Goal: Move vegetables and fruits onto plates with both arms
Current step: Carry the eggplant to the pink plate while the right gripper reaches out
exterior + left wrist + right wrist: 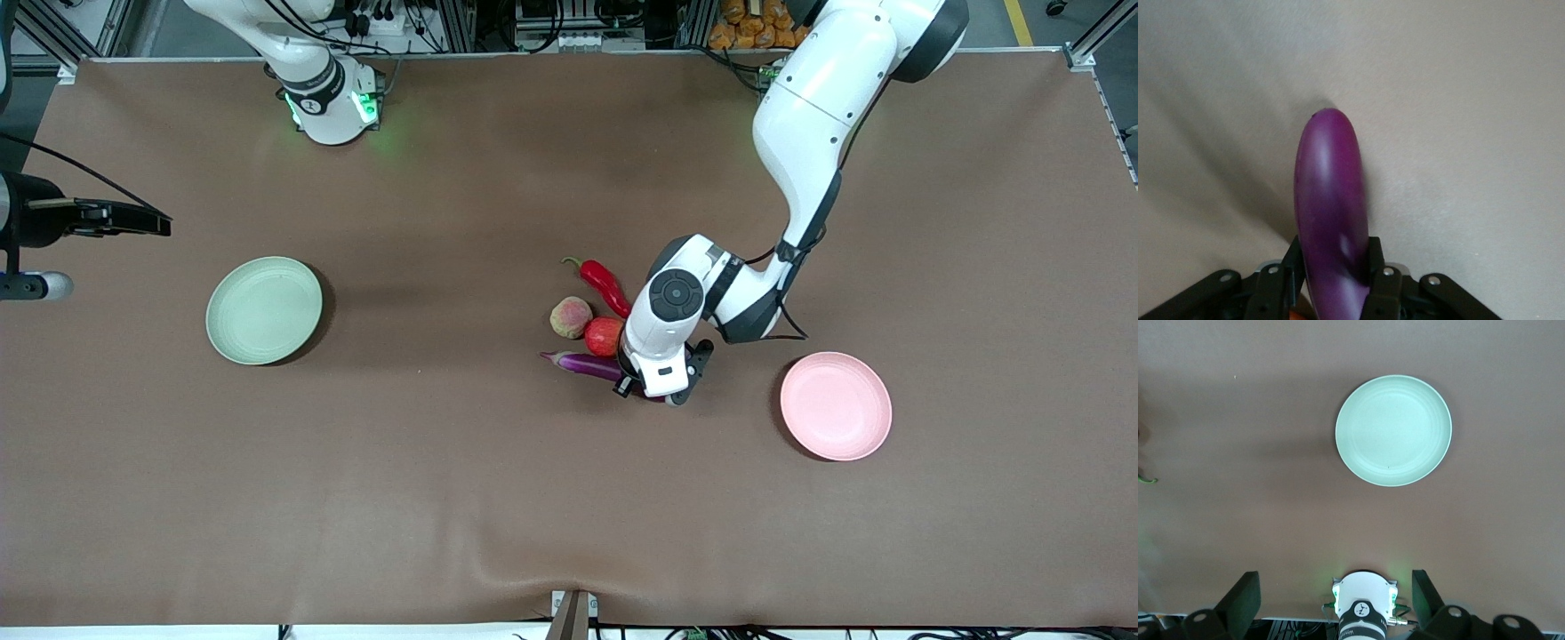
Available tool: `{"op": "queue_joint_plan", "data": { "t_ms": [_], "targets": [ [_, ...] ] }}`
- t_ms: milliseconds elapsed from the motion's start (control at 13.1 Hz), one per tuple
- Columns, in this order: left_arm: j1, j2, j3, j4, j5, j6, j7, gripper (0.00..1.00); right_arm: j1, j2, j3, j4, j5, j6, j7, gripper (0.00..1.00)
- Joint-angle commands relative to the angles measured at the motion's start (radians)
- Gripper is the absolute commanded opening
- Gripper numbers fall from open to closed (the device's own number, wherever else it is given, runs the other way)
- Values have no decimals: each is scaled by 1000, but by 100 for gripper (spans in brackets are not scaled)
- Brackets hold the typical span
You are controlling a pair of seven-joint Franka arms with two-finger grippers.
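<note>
Two pincers, left pincer point(1335, 280) clamped on eggplant point(1330, 207), right pincer point(1335, 597) apart above green plate point(1393, 430).

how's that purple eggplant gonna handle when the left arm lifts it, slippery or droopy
Probably slippery: the eggplant looks glossy and rounded where the left gripper pinches it. Gripped near one end, its long body may sag or swing. It looks firm, so bending seems unlikely.
</note>
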Motion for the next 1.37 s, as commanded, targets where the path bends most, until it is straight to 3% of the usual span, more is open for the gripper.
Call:
{"op": "queue_joint_plan", "data": {
  "t_ms": [0, 229, 458, 763, 992, 1298],
  "targets": [
    [0, -36, 20, 65, 103, -18, 37, 0, -10, 10, 2, -6, -7, -23, 3, 100],
    [53, -68, 24, 157, 139, -110, 124, 0, -4, 44, 4, -12, 32, -6, 58, 100],
    [179, -134, 11, 155, 125, -135, 268, 0, 18, 84, 5, -16, 91, 38, 162, 100],
    [292, -205, 11, 147, 51, -368, 651, 0, 90, 122, 4, -16, 272, 75, 442, 100],
    [360, -245, -2, 49, 16, -479, 895, 0, 221, 150, 4, -28, 307, 148, 712, 100],
    [443, -291, -3, -114, 22, -460, 1165, 0, 433, 153, 4, -178, 307, 432, 994, 100]
  ]
}}
